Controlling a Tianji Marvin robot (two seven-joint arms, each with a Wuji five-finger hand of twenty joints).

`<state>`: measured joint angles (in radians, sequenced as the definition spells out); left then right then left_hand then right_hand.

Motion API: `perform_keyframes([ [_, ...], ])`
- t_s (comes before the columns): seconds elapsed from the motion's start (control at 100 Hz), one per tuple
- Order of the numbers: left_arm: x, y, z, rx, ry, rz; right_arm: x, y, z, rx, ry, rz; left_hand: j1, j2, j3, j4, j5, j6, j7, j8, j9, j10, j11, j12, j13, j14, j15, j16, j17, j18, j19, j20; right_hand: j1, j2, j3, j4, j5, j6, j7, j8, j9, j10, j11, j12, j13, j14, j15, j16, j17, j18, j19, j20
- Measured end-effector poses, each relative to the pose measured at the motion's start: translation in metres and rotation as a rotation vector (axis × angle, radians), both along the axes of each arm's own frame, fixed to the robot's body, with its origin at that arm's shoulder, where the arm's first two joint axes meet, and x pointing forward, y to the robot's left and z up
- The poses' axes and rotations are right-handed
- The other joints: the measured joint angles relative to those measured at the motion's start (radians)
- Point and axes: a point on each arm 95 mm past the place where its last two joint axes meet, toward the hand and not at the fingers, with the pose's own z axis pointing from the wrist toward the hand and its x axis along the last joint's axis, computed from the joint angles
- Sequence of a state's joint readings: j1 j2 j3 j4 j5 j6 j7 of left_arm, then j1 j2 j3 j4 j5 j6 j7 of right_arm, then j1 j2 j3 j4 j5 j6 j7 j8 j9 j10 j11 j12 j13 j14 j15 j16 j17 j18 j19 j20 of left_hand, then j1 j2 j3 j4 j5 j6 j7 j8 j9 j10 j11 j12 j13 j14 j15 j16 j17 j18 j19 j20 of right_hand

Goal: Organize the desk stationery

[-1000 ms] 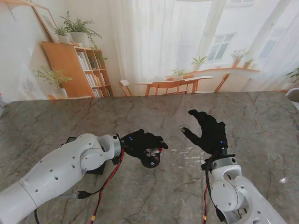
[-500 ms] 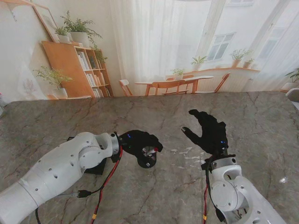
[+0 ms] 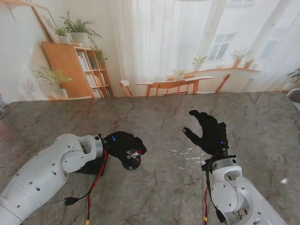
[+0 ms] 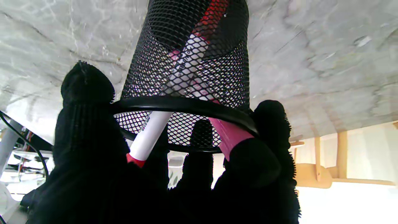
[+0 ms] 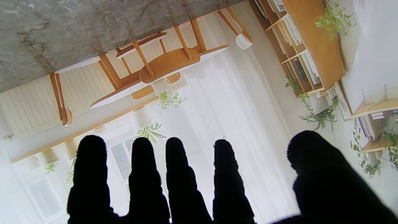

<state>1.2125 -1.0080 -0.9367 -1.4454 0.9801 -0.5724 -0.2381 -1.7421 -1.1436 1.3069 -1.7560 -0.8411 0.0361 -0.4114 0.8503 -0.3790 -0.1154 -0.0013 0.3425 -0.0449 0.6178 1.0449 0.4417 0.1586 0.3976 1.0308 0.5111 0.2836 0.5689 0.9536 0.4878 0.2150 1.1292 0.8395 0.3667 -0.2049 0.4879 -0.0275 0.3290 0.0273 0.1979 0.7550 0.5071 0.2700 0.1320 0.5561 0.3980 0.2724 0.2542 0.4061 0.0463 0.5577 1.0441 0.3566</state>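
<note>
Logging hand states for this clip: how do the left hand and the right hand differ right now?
The left hand is closed around the rim of a black mesh pen cup holding markers; the right hand holds nothing. The left hand's fingers curl onto the cup, while the right hand's fingers are spread and extended. Both wear black gloves and are over the marble table.

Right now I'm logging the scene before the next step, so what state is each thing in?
Left hand: shut on the mesh pen holder, fingers around its rim.
Mesh pen holder: upright in the hand's grip, holding pens.
White marker with red cap: inside the holder, leaning, capped.
Pink pen: inside the holder, leaning the other way.
Right hand: open, fingers apart, holding nothing.
</note>
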Motion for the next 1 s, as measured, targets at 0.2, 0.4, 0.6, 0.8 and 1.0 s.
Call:
perform_keyframes([
  [0.2,-0.006,0.016,0.001,0.012,0.009,0.031,0.001,0.001,0.0,0.0,0.002,0.002,0.0,0.0,0.0,0.0,0.0,0.0,0.012,-0.011,0.0,0.0,0.0,-0.02,0.0,0.0,0.0,-0.004,0.0,0.002,-0.012,0.0,0.001,0.0,-0.008,0.0,0.0,0.0,0.009,0.0,0.0,0.0,0.0,0.0,0.0,0.0,0.0,0.0,0.0,0.0,0.0,0.0],
  [0.4,-0.016,0.028,0.004,0.043,-0.002,0.032,0.001,0.002,-0.001,0.002,0.005,0.004,0.0,0.0,0.0,0.0,0.0,0.0,0.013,-0.012,-0.001,0.0,0.0,-0.041,0.001,0.0,0.0,-0.006,0.001,0.004,-0.025,-0.001,0.001,0.0,-0.008,0.0,0.0,0.0,0.009,0.0,0.0,0.0,0.0,0.0,0.0,0.0,0.0,0.0,0.0,-0.001,0.0,0.0],
  [0.6,-0.021,0.034,0.005,0.06,-0.013,0.029,0.001,0.002,-0.001,0.003,0.009,0.007,0.0,0.0,0.0,0.0,0.0,0.0,0.013,-0.013,-0.001,0.0,0.0,-0.076,0.001,0.0,0.0,-0.006,0.001,0.008,-0.034,-0.001,0.008,0.0,-0.008,0.0,0.0,0.0,0.009,0.0,0.0,0.0,0.0,0.0,0.0,0.0,0.0,0.0,0.0,-0.001,0.0,-0.001],
  [0.8,-0.024,0.038,0.007,0.076,-0.009,0.027,0.002,0.003,-0.001,0.003,0.01,0.007,0.0,0.0,0.0,0.0,0.0,0.0,0.01,-0.027,-0.003,0.0,0.0,-0.198,0.001,0.0,-0.001,-0.016,-0.018,0.015,-0.035,-0.001,0.008,0.0,-0.008,0.0,0.001,0.0,0.01,0.0,0.0,0.0,0.0,0.0,0.0,-0.001,0.0,0.0,0.0,-0.001,0.0,-0.001],
  [1.0,-0.027,0.04,0.008,0.102,0.0,0.028,0.001,0.002,-0.002,0.003,0.011,0.005,0.009,0.067,0.0,0.0,0.017,0.03,-0.219,-0.207,-0.028,0.0,-0.109,-0.329,-0.029,0.0,-0.09,-0.077,-0.125,0.05,-0.06,0.027,0.008,0.001,-0.007,0.0,0.001,0.0,0.01,0.0,0.008,0.0,0.0,0.0,0.0,-0.001,0.0,0.0,0.0,-0.001,0.0,-0.001],
])
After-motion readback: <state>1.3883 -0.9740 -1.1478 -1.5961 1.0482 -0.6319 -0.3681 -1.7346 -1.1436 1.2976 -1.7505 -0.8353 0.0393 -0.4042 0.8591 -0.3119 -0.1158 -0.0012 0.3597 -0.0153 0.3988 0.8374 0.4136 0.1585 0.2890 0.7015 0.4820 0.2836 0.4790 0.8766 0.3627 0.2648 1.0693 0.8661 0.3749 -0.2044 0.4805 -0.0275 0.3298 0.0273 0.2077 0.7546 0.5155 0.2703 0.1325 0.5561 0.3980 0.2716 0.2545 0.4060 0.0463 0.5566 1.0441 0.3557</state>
